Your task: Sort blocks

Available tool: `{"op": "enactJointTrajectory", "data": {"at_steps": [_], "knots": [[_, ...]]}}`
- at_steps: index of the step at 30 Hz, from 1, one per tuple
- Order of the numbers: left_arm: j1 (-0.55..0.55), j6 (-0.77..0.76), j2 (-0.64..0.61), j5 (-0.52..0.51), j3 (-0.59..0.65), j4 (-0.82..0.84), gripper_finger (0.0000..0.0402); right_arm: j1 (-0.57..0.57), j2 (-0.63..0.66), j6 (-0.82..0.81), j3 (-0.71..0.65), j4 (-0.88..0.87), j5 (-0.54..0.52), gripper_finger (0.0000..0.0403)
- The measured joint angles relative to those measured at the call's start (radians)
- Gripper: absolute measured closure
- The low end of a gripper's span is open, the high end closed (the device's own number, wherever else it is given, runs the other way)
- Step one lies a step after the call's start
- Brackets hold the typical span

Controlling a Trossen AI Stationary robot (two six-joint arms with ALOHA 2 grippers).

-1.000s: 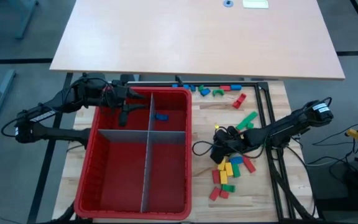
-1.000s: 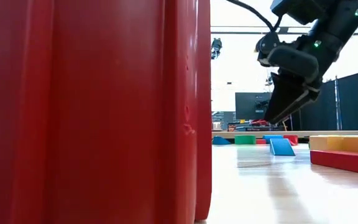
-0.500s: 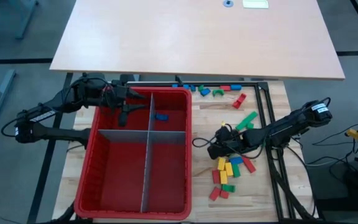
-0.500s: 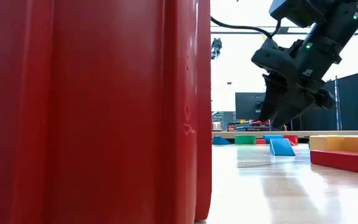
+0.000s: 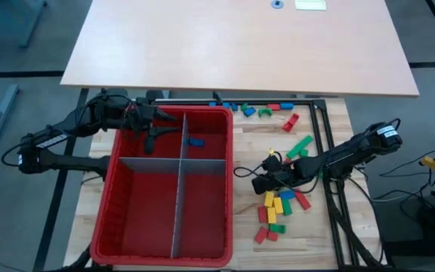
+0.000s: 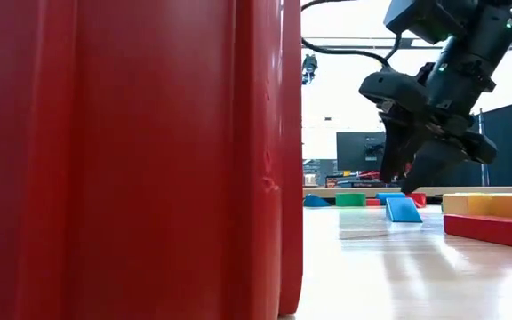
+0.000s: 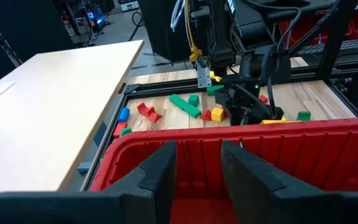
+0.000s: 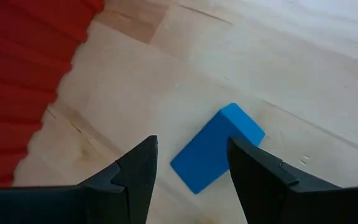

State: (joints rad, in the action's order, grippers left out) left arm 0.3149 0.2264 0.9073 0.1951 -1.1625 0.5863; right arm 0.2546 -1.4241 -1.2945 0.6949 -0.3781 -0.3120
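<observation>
The wooden surface (image 5: 319,238) lay framed by dark rails, with a pale tabletop (image 5: 240,41) beyond its far edge and grey floor around it; in the low view a bright room with dark partitions and monitors showed behind.

The right end effector (image 5: 258,183) hung low over the bare wood between the red bin (image 5: 232,189) and a cluster of blocks, near the middle of the surface's right half. Its fingers (image 8: 138,165) were spread, nothing between them, and pointed down at a single blue block (image 8: 216,148) lying flat on the wood just beside the bin's wall. In the low view that end effector (image 6: 414,173) stood clear above the surface, a blue wedge-shaped piece (image 6: 403,210) below it.

Just in front of it lay the near cluster of blocks (image 5: 278,208): yellow, red, green and blue ones packed close, running toward the near edge. A long green block (image 5: 300,146) lay farther back, a red one (image 5: 290,122) beyond, and a row of blue, green and red pieces (image 5: 259,109) along the far edge.

The left end effector (image 5: 151,128) waited over the bin's far-left compartment, its fingers (image 7: 160,174) apart and empty. One blue block (image 5: 195,141) lay in the far-right compartment; grey dividers (image 5: 178,196) split the bin in four.
</observation>
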Motion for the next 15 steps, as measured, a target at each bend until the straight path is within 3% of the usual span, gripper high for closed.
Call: {"op": "enactJointTrajectory", "data": {"at_steps": [15], "knots": [[0.000,0.004,0.000,0.001,0.000,0.008,0.0271,0.000,-0.054,-0.044,0.002,-0.038,0.056,0.0226]]}}
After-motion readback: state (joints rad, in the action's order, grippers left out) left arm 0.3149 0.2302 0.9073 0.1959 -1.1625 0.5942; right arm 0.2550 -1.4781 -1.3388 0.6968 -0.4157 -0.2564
